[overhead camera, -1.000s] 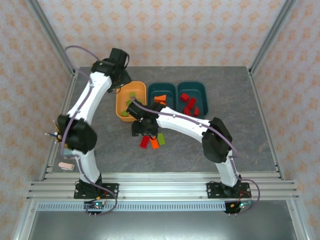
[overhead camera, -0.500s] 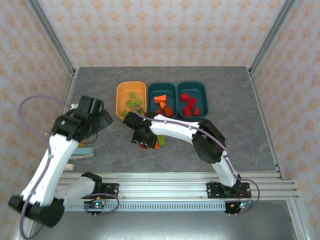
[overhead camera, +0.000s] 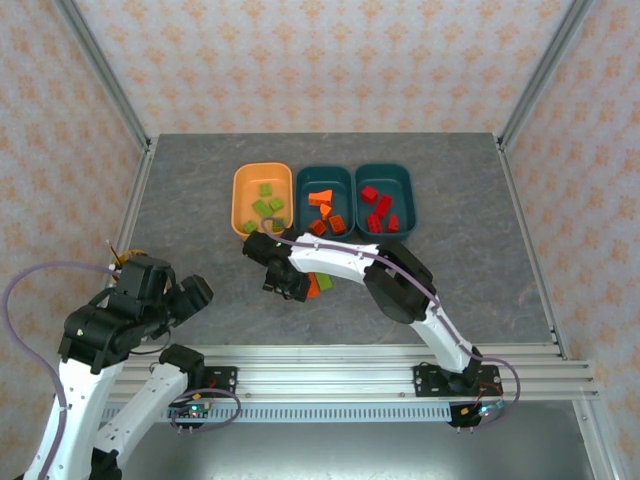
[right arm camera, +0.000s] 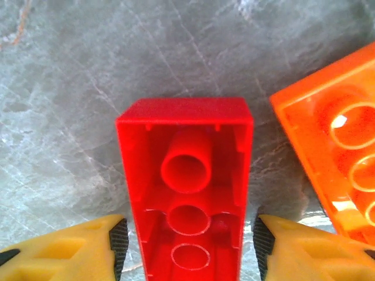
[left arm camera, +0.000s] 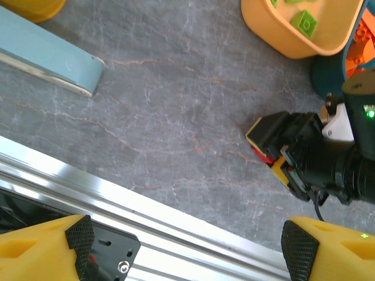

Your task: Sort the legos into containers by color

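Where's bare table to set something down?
Free: table right of the right teal tub; strip left of the orange tub. Crowded: in front of them, where the right gripper straddles a red brick beside an orange brick.

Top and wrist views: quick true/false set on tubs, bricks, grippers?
1. The light orange tub holds green legos. True.
2. The red brick between the fingers of the right gripper lies studs up. False: its hollow underside faces up.
3. The left gripper holds a lego. False: its jaws stand wide apart with nothing between them.
4. An orange brick lies on the table beside the red brick. True.
5. The middle teal tub holds red pieces. False: it holds orange legos; the red legos are in the right-hand teal tub.
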You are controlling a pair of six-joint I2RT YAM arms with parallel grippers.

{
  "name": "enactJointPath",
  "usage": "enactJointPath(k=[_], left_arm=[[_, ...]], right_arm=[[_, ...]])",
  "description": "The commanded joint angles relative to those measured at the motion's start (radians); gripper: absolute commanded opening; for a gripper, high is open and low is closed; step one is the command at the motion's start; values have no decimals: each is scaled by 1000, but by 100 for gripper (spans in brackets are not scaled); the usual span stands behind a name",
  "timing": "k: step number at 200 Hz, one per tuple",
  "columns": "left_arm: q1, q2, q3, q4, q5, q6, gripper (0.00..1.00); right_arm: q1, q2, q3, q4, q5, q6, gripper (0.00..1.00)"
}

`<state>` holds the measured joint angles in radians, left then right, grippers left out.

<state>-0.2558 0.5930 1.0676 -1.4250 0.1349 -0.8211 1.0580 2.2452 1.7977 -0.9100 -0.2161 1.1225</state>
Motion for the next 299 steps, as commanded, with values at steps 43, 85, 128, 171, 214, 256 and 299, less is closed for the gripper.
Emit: enactJointPath(k=[43,85,128,171,214,256,299], left_arm=[[-5,-41,-43,-4,103,7,85],[-4,-30,-55,42,124,-2,85],[-4,-9,-84,227,249,-14,85],[-18,122,-56,426,286,-30,84],[-113,326,10,619,227,-49,84],[-210,555,136,743,162,-36,85],[-236,765,287,805,151,3,85]], right_arm=[[-1,56,79,-50,83,-106,44],[1,58,157,-107,119,-211,29],[-24,-84,192,-179,245,-314,25],[-187,-288,96,-197,308,-414,25],[-458,-284,84,-161,242,-569,25],[-626,-85,274,-171,201,-619,25],[-720,104,459,-180,167,-611,25]])
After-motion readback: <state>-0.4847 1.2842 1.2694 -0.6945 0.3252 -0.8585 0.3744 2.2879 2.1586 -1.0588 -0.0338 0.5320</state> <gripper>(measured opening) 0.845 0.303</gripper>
